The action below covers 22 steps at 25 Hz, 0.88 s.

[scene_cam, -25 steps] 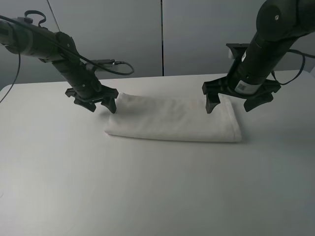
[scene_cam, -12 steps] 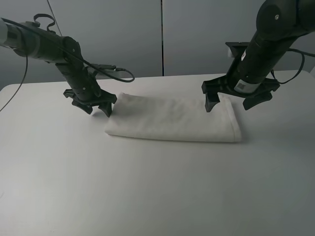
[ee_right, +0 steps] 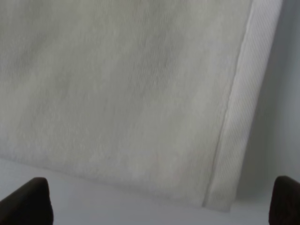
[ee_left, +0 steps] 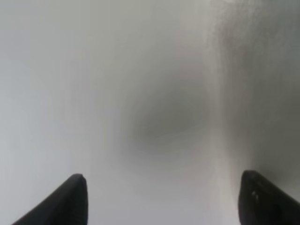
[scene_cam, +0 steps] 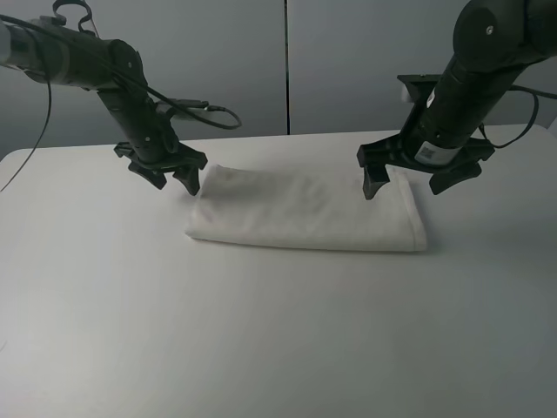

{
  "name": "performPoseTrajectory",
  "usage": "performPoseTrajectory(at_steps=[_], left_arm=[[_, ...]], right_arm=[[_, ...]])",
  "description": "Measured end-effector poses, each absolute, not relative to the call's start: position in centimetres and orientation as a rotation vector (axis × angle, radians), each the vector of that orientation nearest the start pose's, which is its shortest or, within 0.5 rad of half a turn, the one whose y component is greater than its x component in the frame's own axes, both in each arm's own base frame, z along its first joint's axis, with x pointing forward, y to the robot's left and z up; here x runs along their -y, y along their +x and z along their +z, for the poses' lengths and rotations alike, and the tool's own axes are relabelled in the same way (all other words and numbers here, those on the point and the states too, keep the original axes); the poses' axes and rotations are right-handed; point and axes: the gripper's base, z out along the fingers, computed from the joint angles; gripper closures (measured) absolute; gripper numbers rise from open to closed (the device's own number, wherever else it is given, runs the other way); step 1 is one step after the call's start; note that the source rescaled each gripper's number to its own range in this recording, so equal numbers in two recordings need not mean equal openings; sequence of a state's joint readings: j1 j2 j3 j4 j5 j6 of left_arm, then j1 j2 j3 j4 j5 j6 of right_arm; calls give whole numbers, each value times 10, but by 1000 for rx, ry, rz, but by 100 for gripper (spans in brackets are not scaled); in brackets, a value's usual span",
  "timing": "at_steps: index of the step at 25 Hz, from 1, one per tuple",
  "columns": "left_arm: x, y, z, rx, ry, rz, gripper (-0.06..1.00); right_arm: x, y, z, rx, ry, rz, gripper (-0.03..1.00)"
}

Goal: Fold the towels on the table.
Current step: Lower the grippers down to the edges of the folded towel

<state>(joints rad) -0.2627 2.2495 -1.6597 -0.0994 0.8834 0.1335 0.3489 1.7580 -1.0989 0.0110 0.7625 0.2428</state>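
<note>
The white towel [scene_cam: 305,209] lies on the table [scene_cam: 261,331] folded into a long flat rectangle, left to right. My left gripper [scene_cam: 174,180] hovers open just off the towel's far left corner, holding nothing. In the left wrist view the picture is blurred: the towel [ee_left: 255,93] shows as a rough strip beside bare table [ee_left: 70,93], between the dark fingertips [ee_left: 70,201]. My right gripper [scene_cam: 409,183] hangs open over the towel's right end, one finger above the cloth and one past its edge. The right wrist view shows the towel [ee_right: 117,93] and its woven border band [ee_right: 243,117], nothing gripped.
Grey wall panels [scene_cam: 287,61] stand behind the table's far edge. A black cable [scene_cam: 209,117] loops off the left arm above the far side of the table. White tabletop spreads in front of the towel towards the near edge.
The left gripper has barely moved, staying just off the towel's far left corner. The right gripper has stayed almost still above the towel's right end. The towel has not moved.
</note>
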Motion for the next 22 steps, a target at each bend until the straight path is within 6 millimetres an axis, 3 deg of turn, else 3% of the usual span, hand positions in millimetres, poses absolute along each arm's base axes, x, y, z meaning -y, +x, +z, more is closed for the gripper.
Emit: performPoseTrajectory(at_steps=[7, 12, 17, 22], left_arm=[[139, 437, 129, -2846, 625, -139, -3], [146, 436, 129, -2824, 641, -133, -4], [141, 437, 129, -2835, 636, -55, -4], [140, 437, 125, -2846, 633, -44, -4]], right_arm=[[-115, 314, 188, -2908, -213, 104, -3], [-115, 314, 188, -2908, -215, 104, -3], [-115, 314, 188, -2904, -215, 105, -3], [-116, 316, 178, -2933, -217, 95, -3]])
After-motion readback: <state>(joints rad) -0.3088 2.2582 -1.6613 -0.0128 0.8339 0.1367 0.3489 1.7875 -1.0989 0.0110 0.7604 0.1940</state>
